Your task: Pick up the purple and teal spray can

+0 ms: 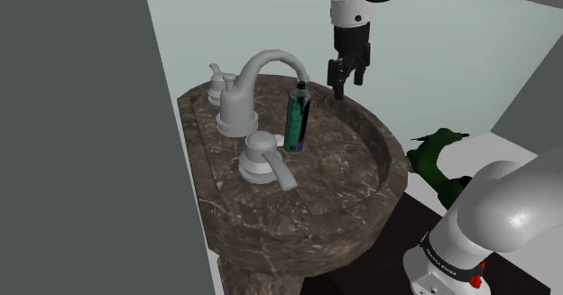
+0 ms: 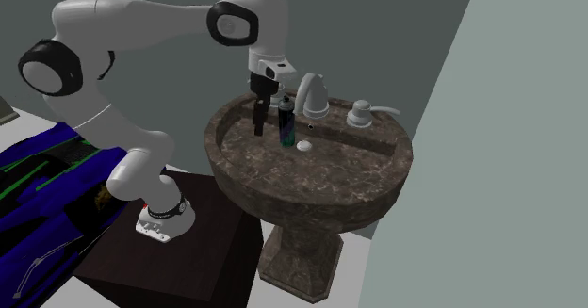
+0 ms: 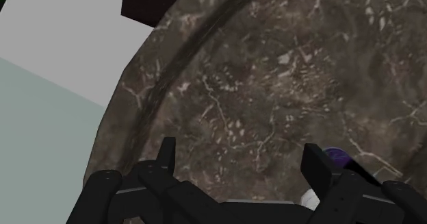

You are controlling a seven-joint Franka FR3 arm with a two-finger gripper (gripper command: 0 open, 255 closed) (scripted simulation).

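Shoulder view: the all-black two-finger gripper is pointed down over a dark brown marbled pedestal sink. It is just beside the tall teal and purple spray can with a dark cap and is not touching it. The spray can is stood upright in the basin at its faucet side, under the spout of the grey curved faucet and near a grey lever handle. A second grey handle is set further back on the rim. A green object is seen past the sink at this view's right; what it is cannot be told.

Second exterior view: the gripper is hung over the basin on this view's left of the spray can, with a small gap between them. The white arm is arched over from the dark box stand. A blue and green patterned object is laid at this view's left.

Wrist view: the fingers are spread apart and nothing is clasped; only the marbled basin is seen between them. The spray can is seen by its purple lower end, just outside one finger and not in the gap. The gripper is released and empty.
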